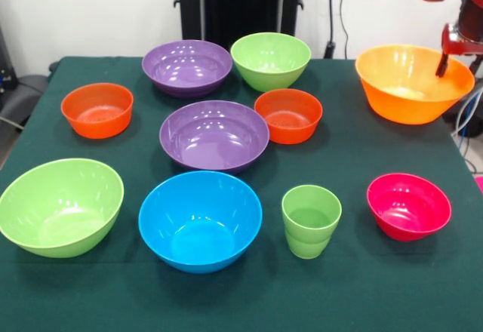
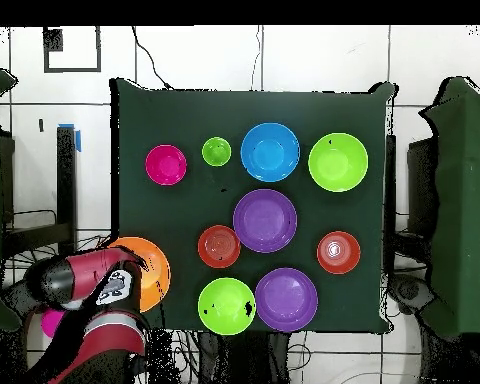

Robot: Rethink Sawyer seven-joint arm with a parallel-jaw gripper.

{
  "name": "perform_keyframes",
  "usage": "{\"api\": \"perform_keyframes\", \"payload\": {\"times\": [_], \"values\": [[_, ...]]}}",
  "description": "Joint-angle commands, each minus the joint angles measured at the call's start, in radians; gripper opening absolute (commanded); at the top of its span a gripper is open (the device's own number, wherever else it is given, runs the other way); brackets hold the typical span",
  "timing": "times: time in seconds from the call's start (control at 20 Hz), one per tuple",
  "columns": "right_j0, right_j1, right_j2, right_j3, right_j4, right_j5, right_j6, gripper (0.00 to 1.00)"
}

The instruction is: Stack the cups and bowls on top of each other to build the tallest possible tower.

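The light-green cup [image 1: 311, 220] [image 2: 216, 151] stands upright between the blue bowl [image 1: 200, 219] [image 2: 270, 152] and the pink-red bowl [image 1: 408, 205] [image 2: 166, 164]. All bowls sit unstacked and open side up: two purple [image 1: 187, 66] [image 1: 214, 134], two lime green [image 1: 270, 60] [image 1: 60, 205], two small orange-red [image 1: 96, 109] [image 1: 288, 115]. My gripper [image 1: 458, 54] [image 2: 119, 285] hangs at the rim of the large orange bowl [image 1: 413, 83] [image 2: 156, 268], at the table corner nearest the robot. The arm hides part of that bowl in the overhead view.
The dark green table [image 1: 355, 287] carries only the bowls and the cup. The large orange bowl sits close to the table's edge. Cables hang behind the table by the black pedestal [image 1: 240, 4].
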Motion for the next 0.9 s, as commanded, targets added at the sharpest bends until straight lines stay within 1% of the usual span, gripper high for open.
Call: {"api": "perform_keyframes", "payload": {"times": [0.05, 0.35, 0.6, 0.65, 0.7, 0.85, 0.9], "values": [[0.007, 0.074, 0.014, -0.102, -0.048, -0.084, 0.066, 1.0], [-0.013, 0.11, 0.013, -0.111, -0.065, -0.109, 0.042, 1.0], [-0.013, 0.109, 0.007, -0.109, -0.068, -0.112, 0.045, 1.0], [0.004, 0.107, -0.02, -0.116, -0.072, -0.117, 0.061, 1.0], [0.022, 0.104, -0.048, -0.123, -0.076, -0.121, 0.077, 0.0], [0.028, 0.101, -0.068, -0.147, -0.07, -0.04, 0.078, 0.0], [0.022, 0.096, -0.065, -0.142, -0.067, -0.028, 0.077, 0.0]]}}
